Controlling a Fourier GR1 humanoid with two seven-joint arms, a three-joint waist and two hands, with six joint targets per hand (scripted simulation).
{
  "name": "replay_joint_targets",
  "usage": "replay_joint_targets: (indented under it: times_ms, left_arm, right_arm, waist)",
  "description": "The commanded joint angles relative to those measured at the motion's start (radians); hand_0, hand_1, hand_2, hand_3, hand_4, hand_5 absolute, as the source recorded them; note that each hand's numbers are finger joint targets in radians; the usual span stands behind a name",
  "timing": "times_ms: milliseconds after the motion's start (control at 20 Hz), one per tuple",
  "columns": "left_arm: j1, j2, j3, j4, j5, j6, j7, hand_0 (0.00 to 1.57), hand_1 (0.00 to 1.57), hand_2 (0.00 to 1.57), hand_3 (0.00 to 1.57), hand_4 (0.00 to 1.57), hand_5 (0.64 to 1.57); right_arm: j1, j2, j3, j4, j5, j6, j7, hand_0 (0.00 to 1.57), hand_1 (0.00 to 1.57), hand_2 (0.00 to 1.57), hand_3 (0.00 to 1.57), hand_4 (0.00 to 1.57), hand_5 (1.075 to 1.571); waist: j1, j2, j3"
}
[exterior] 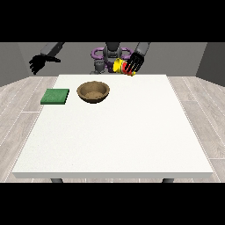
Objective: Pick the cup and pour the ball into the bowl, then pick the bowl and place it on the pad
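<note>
A brown wooden bowl (93, 92) sits on the white table (118, 132) towards its far left part. A green square pad (55, 96) lies to the bowl's left near the table's left edge. The hand at the view's right (135, 63) is raised above the table's far edge, its fingers curled round a yellow and red cup (121, 67) that is tipped on its side. No ball is visible. The hand at the view's left (37, 64) hangs in the air beyond the table's far left corner with its fingers relaxed and holding nothing.
The robot's torso (110, 55) stands behind the table's far edge. Wooden floor surrounds the table on all sides.
</note>
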Motion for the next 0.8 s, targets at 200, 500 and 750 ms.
replay_joint_targets:
  times_ms: [200,500,750]
  left_arm:
    - [-0.059,-0.048,-0.118,-0.044,-0.212,-0.062,0.22,1.02,1.02,1.57,1.57,0.95,1.57]
    - [-0.141,-0.036,-0.177,-0.05,-0.331,-0.095,0.319,0.53,0.53,1.57,1.57,0.93,1.569]
    - [-0.126,-0.049,-0.343,-0.085,-0.449,-0.118,0.455,0.46,0.46,1.57,1.57,0.89,1.571]
  right_arm:
    - [-0.015,0.011,0.011,0.059,0.021,-0.007,-0.054,0.0,0.0,0.05,0.0,0.0,1.55]
    - [-0.139,-0.053,0.006,0.082,0.013,-0.002,0.018,0.0,0.0,0.0,0.03,0.0,1.533]
    - [-0.177,0.019,0.054,0.079,0.059,-0.082,0.014,0.0,0.0,0.0,0.27,0.0,1.53]
  waist:
    - [-0.02,-0.003,-0.0006]
    - [-0.023,0.065,-0.001]
    - [-0.045,0.044,-0.0009]
